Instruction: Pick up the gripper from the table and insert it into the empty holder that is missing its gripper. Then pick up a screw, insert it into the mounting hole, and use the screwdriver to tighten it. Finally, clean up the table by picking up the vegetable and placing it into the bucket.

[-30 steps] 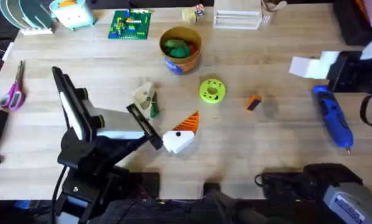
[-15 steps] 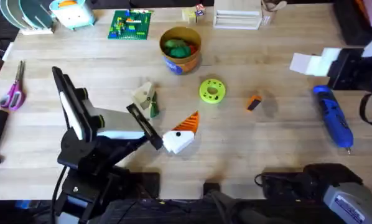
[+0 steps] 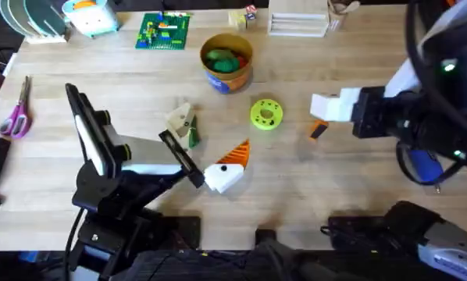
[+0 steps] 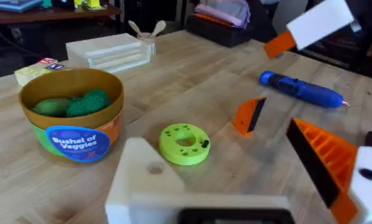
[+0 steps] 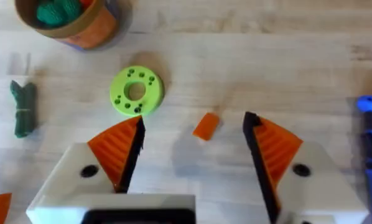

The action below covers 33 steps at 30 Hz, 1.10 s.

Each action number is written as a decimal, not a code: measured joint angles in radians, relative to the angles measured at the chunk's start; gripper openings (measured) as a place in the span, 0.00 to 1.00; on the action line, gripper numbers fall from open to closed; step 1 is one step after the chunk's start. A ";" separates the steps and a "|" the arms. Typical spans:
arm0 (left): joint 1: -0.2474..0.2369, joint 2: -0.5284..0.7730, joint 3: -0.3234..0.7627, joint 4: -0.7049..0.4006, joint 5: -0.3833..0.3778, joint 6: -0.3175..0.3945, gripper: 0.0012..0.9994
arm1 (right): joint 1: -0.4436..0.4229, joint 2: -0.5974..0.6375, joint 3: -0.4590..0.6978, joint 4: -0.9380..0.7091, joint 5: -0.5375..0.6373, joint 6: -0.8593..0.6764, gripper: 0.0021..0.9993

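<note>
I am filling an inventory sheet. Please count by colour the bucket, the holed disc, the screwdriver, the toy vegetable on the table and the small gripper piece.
Green: 2, disc and vegetable
Blue: 1, screwdriver
Orange: 1, gripper piece
Tan-yellow: 1, bucket
Total: 5

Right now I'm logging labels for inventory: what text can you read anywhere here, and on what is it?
"Bushel of Veggies": on the blue label around the side of the bucket, read in the left wrist view.
Small boxes at the table's far edge carry print too small to read.
No other readable text.
</note>
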 joint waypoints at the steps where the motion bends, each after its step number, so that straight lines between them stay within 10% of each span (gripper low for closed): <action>1: 0.000 0.000 0.000 0.000 0.000 0.000 0.99 | 0.043 0.018 0.001 -0.025 0.027 0.049 0.96; 14: 0.000 0.000 0.000 0.000 0.000 0.000 0.99 | 0.186 0.289 0.001 -0.121 0.118 0.563 0.96; 33: 0.000 0.000 0.000 0.000 0.000 0.000 0.99 | 0.146 0.440 0.001 -0.101 0.174 0.651 0.91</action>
